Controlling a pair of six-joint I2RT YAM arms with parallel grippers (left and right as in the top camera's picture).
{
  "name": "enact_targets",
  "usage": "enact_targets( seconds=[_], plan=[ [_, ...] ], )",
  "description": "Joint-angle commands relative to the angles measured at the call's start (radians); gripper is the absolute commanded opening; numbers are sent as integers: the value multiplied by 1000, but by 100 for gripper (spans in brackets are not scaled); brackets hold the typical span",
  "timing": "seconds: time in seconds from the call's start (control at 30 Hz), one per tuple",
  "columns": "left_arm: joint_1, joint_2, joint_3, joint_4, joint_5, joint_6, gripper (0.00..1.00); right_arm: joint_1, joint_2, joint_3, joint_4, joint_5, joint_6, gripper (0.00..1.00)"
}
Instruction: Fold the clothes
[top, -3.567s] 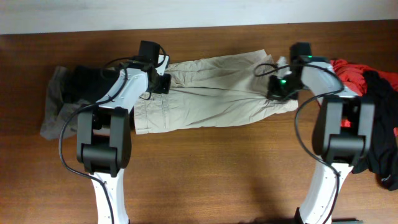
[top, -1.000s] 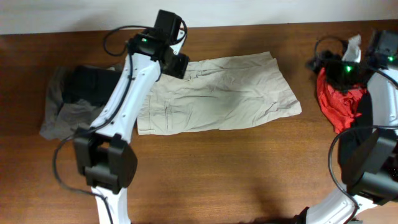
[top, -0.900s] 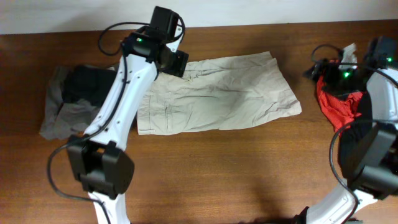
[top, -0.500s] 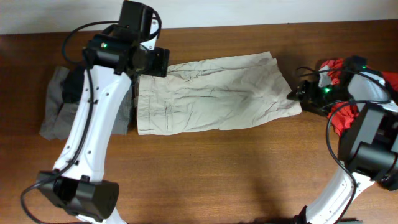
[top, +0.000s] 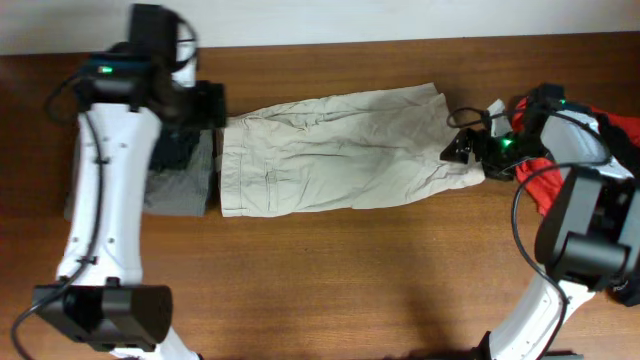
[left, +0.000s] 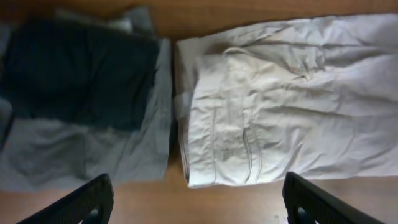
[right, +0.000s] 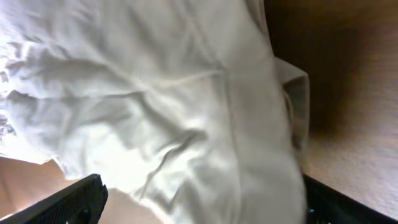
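Beige shorts lie flat across the table's middle, waistband end to the left. My left gripper hovers open just off that left end. In the left wrist view its fingers stand wide apart over bare wood, with the shorts ahead and to the right. At the shorts' right end my right gripper is open. Its fingers straddle the beige cloth, which fills the gap between them.
A grey garment with a black one on it lies left of the shorts, under the left arm. A red garment and a black one are heaped at the right edge. Bare wood runs along the table's front.
The left arm swung left from the shorts' upper left corner to their left end and opened wider. The right arm came from the red garment to the shorts' right end.
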Motion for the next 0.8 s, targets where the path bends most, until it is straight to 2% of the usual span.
enact_targets(
  seconds=[0.0, 0.1, 0.3, 0.57, 0.77],
  plan=[
    [88, -16, -13, -21, 203, -25, 87, -1, -183, 60, -16, 148, 40, 99],
    [113, -16, -58, -16, 250, -24, 87, -1, -278, 80, -23, 275, 119, 99],
    [113, -16, -133, 18, 250, -24, 87, -1, -362, 85, -6, 274, 120, 99],
    [114, -17, -135, 39, 250, -24, 87, -3, -175, 84, 13, 176, 85, 99],
    [113, -16, -134, 38, 250, 6, 87, -7, 18, 84, 94, 93, 59, 99]
  ],
)
